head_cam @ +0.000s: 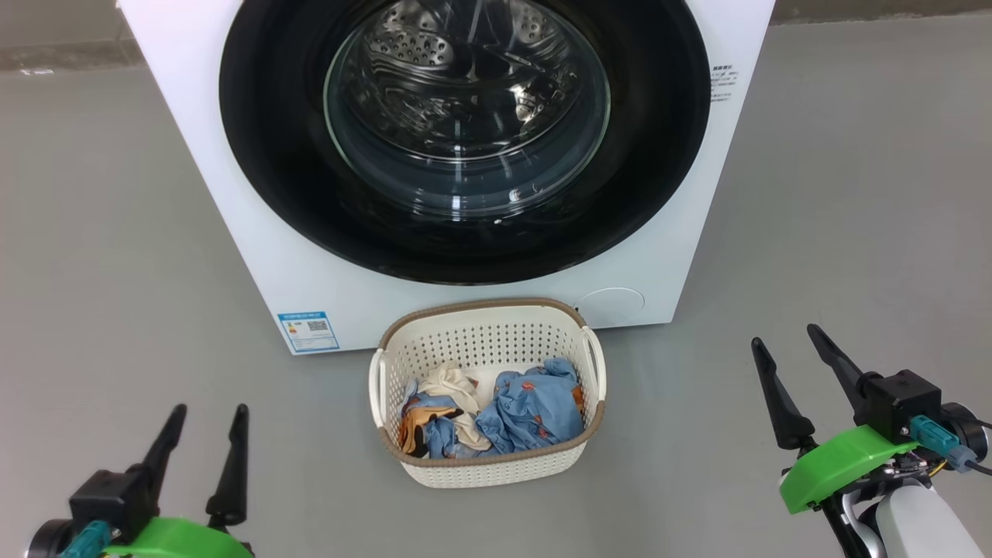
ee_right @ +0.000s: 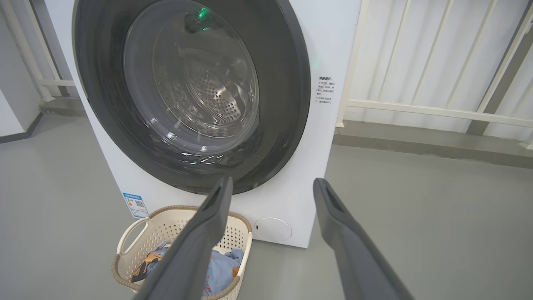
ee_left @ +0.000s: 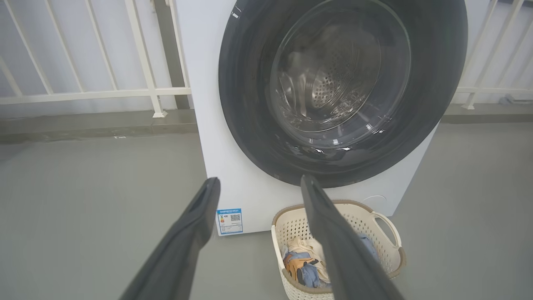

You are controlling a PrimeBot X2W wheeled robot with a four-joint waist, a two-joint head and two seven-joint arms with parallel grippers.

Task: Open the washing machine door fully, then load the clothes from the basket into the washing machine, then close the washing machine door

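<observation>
Smooth grey floor [head_cam: 101, 256]; in the right wrist view, a white barred railing [ee_right: 433, 111] on a low kerb [ee_right: 416, 146] at two o'clock.

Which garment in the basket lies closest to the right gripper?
The light blue garment with small orange prints, heaped in the basket's right half; the cream piece and orange-brown piece lie further left.

Grey floor [head_cam: 116, 232] bears washing machine [head_cam: 256, 256]; basket [head_cam: 496, 465] just before it.
</observation>
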